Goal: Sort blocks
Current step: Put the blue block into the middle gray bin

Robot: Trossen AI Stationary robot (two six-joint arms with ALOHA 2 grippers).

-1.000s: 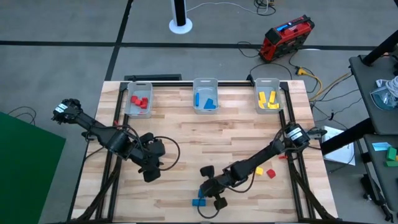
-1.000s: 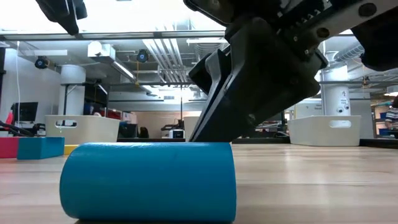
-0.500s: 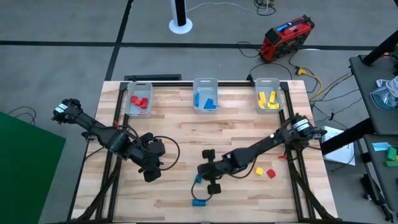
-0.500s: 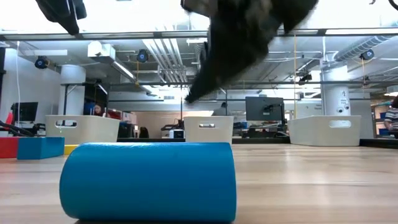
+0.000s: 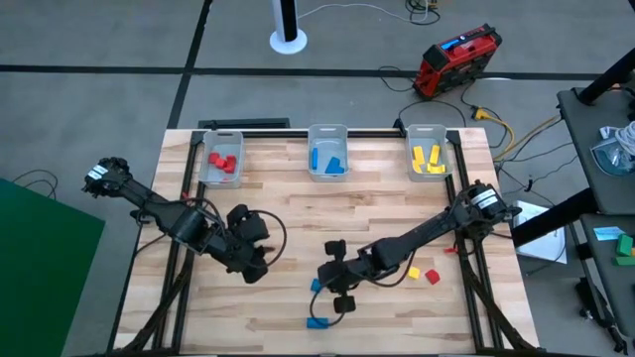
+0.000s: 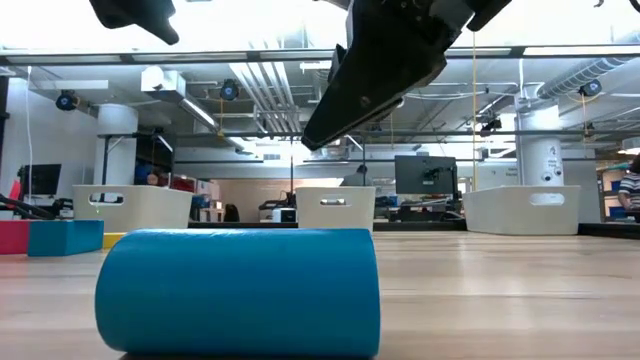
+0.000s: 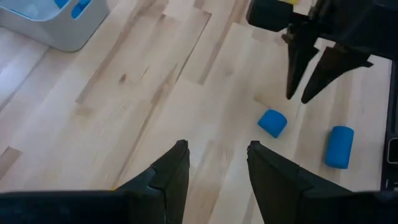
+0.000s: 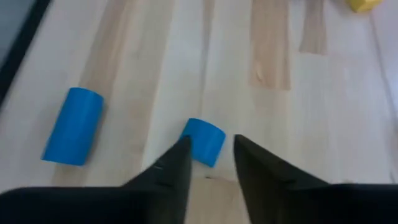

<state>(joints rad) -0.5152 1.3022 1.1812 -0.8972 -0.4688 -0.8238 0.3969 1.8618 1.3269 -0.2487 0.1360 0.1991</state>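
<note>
My right gripper [image 8: 208,168], fingers apart and empty, hangs low centre of the high view just above the short blue block [image 8: 204,142], the long blue block [image 8: 73,126] lying beyond toward the table's near edge, left gripper [image 7: 214,171] open farther off, contact hard to judge.

Pale wood-plank table [image 5: 298,208], smooth; matt blue blocks [image 8: 73,126]; opaque light grey plastic bins [image 5: 327,169].

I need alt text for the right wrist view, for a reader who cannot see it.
The right gripper hovers open over a wooden table, its two dark fingers framing a short blue cylinder block lying just ahead of them. A longer blue cylinder block lies apart to one side, and a yellow block shows at the picture's edge.
</note>
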